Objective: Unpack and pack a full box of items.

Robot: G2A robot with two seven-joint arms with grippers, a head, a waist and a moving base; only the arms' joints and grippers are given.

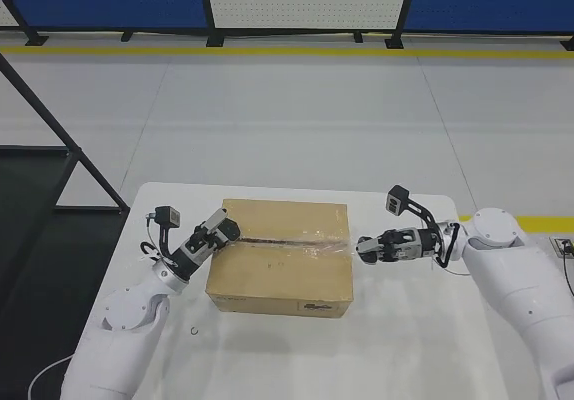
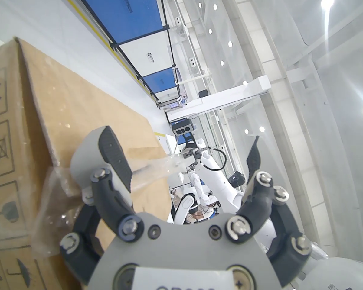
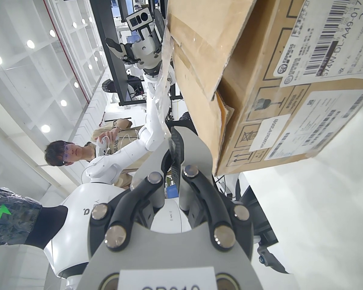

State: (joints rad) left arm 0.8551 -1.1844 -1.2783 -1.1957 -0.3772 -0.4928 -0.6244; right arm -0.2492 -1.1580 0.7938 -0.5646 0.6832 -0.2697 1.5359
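Labels (image 3: pixel 326 31) on box (image 3: pixel 214 31) side; right gripper (image 3: pixel 174 140) pinches tape (image 3: pixel 160 101).

Taut tape strip (image 1: pixel 297 241) over box (image 1: pixel 277 280)

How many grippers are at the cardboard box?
2. The left gripper, open, is at one end of the cardboard box. The right gripper is just off the opposite end, shut on the clear tape stretched along the box top.
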